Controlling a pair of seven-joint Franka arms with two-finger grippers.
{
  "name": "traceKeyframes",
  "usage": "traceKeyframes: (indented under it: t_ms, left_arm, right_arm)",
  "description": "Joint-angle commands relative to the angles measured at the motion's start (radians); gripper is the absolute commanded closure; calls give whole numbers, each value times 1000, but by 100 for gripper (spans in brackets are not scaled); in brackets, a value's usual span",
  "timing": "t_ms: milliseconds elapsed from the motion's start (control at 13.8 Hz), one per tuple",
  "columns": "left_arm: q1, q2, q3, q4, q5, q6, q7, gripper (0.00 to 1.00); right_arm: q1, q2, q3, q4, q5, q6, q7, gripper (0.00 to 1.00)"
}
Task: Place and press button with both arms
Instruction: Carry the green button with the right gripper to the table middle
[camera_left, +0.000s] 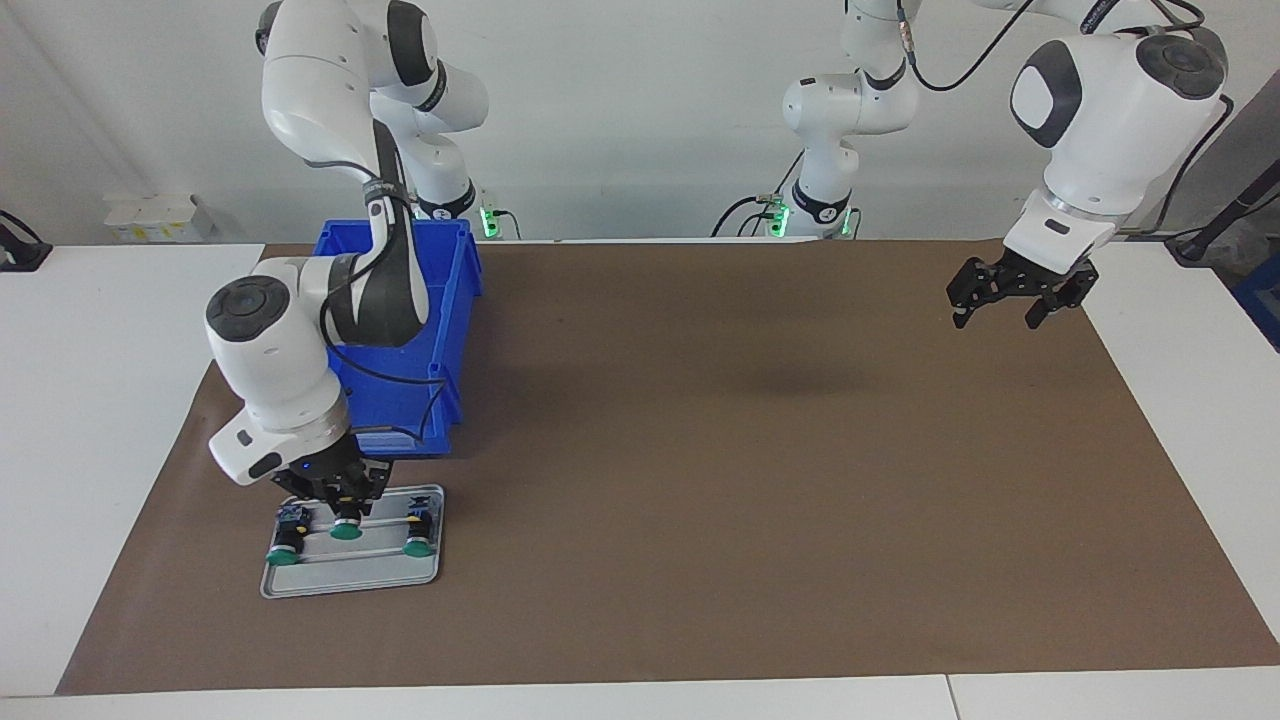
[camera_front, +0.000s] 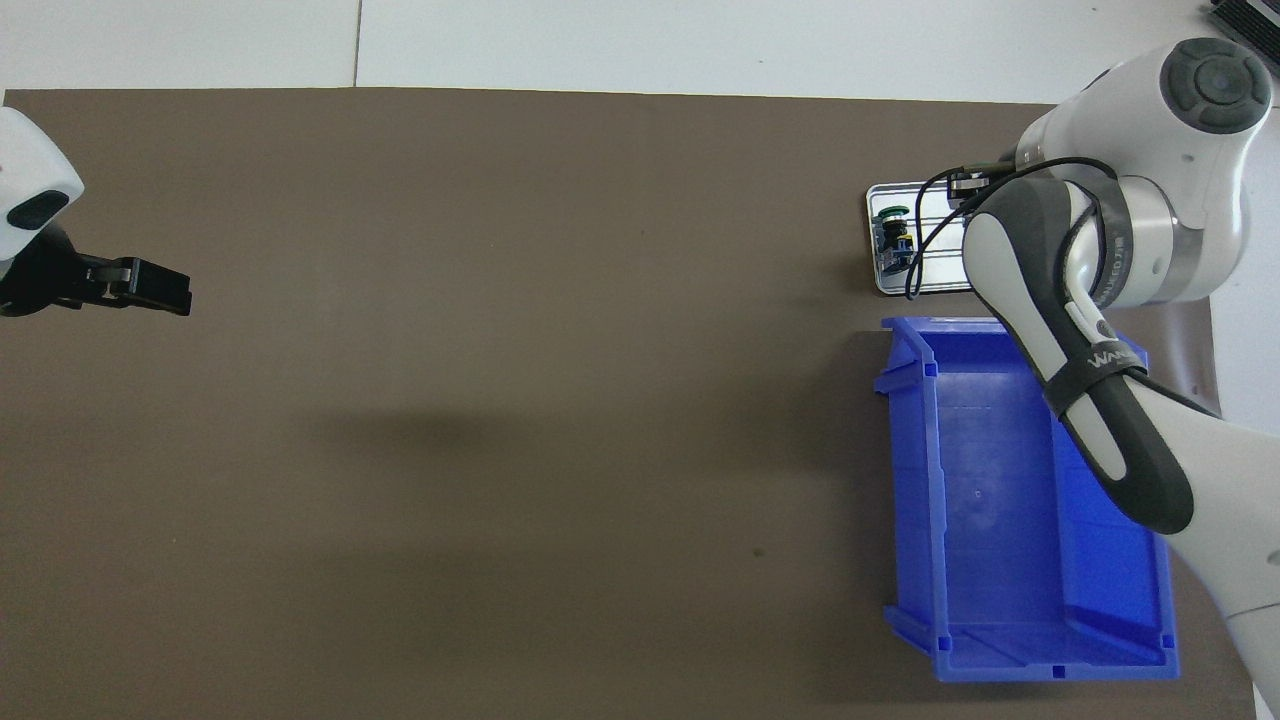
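Facing view: right end effector is clamped on the middle button of three, lifted above the metal tray, hiding its body. Left end effector hovers apart over the tabletop; overhead, the arm covers most of the tray, beside the blue bin.

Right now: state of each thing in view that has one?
Right gripper: shut on the middle button, lifted above the metal tray.
Left gripper: open, empty, waiting over the brown mat.
Two outer buttons: lying on the tray, untouched.
Blue bin: upright, empty.
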Motion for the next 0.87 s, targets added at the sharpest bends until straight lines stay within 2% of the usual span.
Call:
traceKeyframes:
  t_ms: [0, 145, 434, 796]
  left_arm:
    - [-4, -28, 2, -36, 19, 17, -1, 0]
    - [-3, -28, 2, -36, 19, 17, -1, 0]
    - [-4, -28, 4, -36, 19, 17, -1, 0]
    - [-3, -28, 2, -36, 19, 17, -1, 0]
  right_arm:
    - [28, -63, 3, 28, -38, -106, 241, 100]
    - [80, -89, 6, 28, -55, -166, 469, 100]
    - [230, -120, 21, 10, -41, -213, 1041, 100]
    - [448, -82, 23, -7, -49, -188, 1661, 100]
